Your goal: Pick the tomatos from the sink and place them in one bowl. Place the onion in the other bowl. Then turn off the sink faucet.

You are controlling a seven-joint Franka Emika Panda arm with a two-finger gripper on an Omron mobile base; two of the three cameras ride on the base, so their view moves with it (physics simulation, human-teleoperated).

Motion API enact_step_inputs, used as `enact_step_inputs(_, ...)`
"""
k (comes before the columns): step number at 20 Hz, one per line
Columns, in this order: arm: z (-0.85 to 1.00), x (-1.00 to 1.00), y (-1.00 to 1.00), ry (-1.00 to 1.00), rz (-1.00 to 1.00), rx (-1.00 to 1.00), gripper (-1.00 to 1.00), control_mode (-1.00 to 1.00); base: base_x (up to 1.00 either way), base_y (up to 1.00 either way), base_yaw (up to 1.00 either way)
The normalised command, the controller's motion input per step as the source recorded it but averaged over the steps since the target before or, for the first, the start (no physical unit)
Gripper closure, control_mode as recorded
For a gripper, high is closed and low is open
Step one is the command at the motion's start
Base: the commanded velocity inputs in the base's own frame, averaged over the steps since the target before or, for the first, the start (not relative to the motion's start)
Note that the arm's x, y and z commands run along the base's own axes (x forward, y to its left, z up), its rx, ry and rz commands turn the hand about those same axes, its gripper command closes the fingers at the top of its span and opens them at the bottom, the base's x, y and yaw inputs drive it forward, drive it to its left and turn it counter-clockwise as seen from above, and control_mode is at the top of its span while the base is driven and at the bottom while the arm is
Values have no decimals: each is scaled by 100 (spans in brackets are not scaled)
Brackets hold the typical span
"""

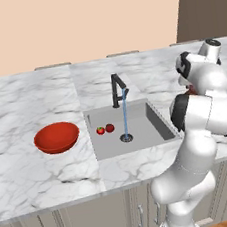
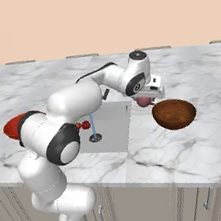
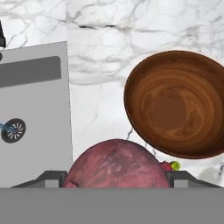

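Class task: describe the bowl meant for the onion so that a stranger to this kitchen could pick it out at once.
Start at the grey sink sunk in the white marble counter. On the counter to its right sits the brown bowl, just beyond the gripper holding the onion. It is glossy dark wood-brown, unlike the bright red bowl left of the sink.

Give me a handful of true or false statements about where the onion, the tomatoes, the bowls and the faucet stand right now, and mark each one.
1. The gripper holds the onion. True.
2. The onion already lies in the brown bowl. False: it is held beside the bowl, above the counter.
3. Both tomatoes lie in the sink. True.
4. The faucet is off. False: a blue stream runs down to the drain.
5. The red bowl holds a tomato. False: nothing shows inside it.
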Motion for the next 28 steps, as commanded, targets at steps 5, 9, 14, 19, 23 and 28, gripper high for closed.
enact_step_inputs(5,-5,4,-56,0,0,0,100,-100,0,0,0)
enact_step_inputs(9,-15,13,-40,0,0,0,100,-100,0,0,0)
enact_step_inputs(14,-27,30,-24,0,0,0,100,-100,0,0,0)
enact_step_inputs(19,-25,24,-19,0,0,0,100,-100,0,0,0)
enact_step_inputs(23,-28,10,-19,0,0,0,100,-100,0,0,0)
enact_step_inputs(28,-33,5,-9,0,0,0,100,-100,0,0,0)
